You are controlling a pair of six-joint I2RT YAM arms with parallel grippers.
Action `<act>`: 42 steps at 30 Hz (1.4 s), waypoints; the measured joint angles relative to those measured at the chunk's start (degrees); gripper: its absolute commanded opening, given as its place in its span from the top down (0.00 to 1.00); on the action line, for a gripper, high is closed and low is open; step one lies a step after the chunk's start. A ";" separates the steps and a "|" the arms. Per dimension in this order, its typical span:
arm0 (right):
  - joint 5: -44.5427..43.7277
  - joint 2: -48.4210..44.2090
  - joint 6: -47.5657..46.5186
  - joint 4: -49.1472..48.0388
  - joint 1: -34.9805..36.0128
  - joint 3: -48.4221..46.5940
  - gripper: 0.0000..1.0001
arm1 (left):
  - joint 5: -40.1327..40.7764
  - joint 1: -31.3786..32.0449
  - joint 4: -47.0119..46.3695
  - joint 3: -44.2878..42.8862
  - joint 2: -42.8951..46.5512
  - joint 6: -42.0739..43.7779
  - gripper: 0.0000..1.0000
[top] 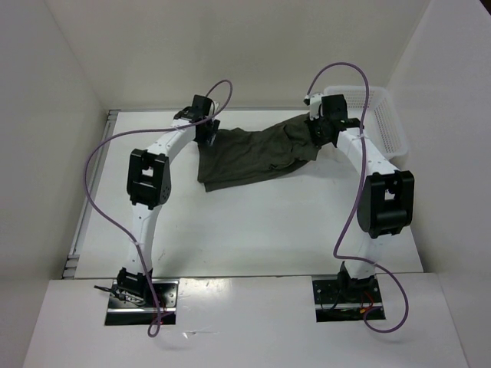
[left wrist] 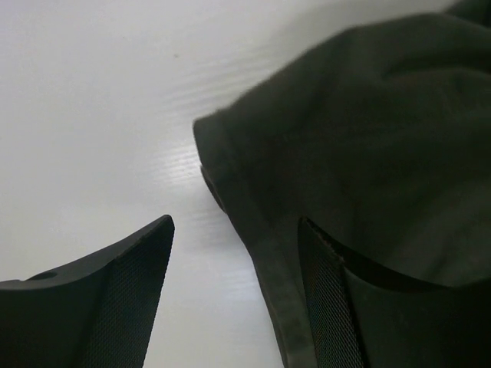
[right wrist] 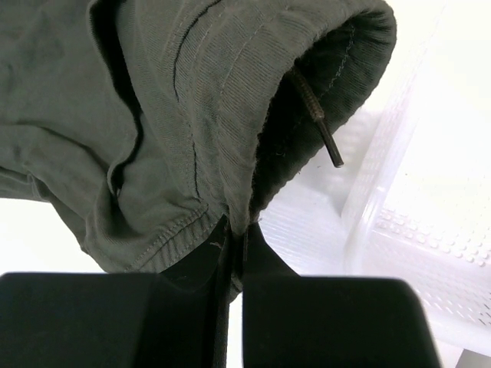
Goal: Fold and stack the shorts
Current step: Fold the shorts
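Note:
The dark olive shorts [top: 253, 153] lie wrinkled across the far middle of the table, their right end lifted. My right gripper [top: 321, 132] is shut on the waistband edge [right wrist: 230, 192], and cloth bunches above its closed jaws [right wrist: 234, 224]. A drawstring end [right wrist: 318, 123] hangs from the waistband opening. My left gripper [top: 207, 135] hovers at the shorts' left corner. In the left wrist view it stands open [left wrist: 236, 221]; a hem of the shorts [left wrist: 261, 245] runs between the jaws close to the right finger [left wrist: 337, 307], with bare table beside the left finger [left wrist: 115, 307].
A white mesh basket [top: 386, 123] stands at the far right, just behind my right gripper, and it fills the right side of the right wrist view [right wrist: 414, 230]. White walls close in the table at the left, back and right.

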State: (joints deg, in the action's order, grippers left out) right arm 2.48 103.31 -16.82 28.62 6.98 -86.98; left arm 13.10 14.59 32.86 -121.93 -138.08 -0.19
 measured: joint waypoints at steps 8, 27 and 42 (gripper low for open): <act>-3.23 0.00 0.61 0.00 1.55 -0.46 1.00 | -5.14 0.57 -1.07 10.75 4.09 0.07 0.31; -7.63 5.40 7.26 -0.31 26.93 -12.52 1.00 | -11.30 0.33 0.20 5.03 0.26 0.15 0.83; -6.49 21.07 9.92 -1.25 32.74 -25.16 0.64 | -15.50 -1.11 0.13 4.90 0.24 -0.09 0.73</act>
State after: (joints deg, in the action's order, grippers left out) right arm -4.01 124.38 -6.90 27.38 39.72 -112.14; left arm -2.39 13.47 32.99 -117.03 -137.84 -0.27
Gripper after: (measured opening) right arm 0.269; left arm 0.224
